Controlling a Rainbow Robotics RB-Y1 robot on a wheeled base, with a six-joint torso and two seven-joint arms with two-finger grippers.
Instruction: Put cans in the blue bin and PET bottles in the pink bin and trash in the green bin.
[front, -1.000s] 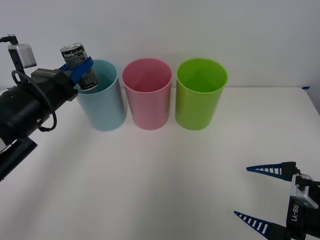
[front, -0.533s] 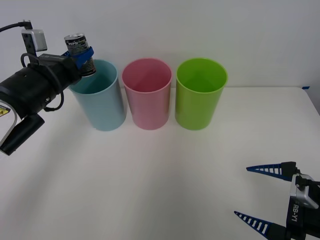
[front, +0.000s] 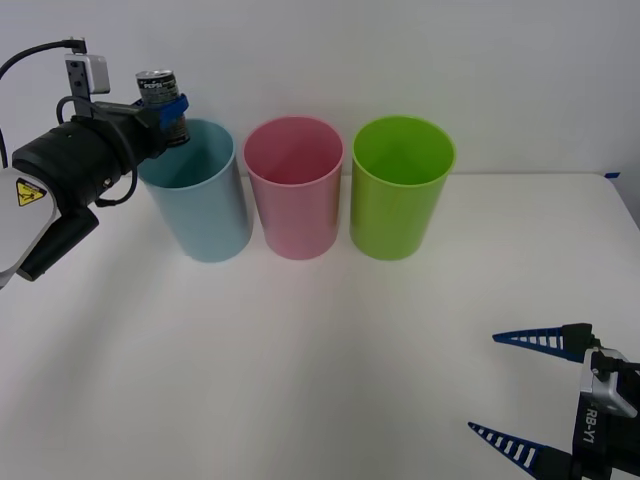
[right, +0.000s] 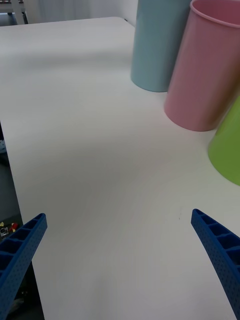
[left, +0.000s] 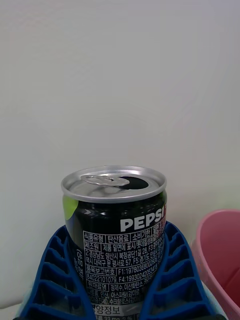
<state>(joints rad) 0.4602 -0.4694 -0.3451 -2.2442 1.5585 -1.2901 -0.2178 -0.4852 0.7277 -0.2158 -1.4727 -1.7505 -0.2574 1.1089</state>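
Observation:
A small black can (front: 162, 104) with a silver top is held upright in the air over the back left rim of the light blue bin (front: 203, 205). My left gripper (front: 168, 110) is shut on the can (left: 116, 235), its blue fingers (left: 55, 272) wrapped around both sides. To the right of the blue bin stand the pink bin (front: 295, 190) and then the green bin (front: 400, 190), all in one row. My right gripper (front: 528, 393) rests open near the table's front right corner, with nothing between its fingers (right: 220, 250).
The white table (front: 320, 350) stretches bare in front of the three bins. A white wall rises right behind them. In the right wrist view the blue bin (right: 157, 45), pink bin (right: 205, 70) and green bin (right: 227, 145) stand ahead across the table.
My left arm has lowered a little and swung back, carrying the can from a tilted pose at the blue bin's rim to upright above its back left edge. The right arm has stayed still.

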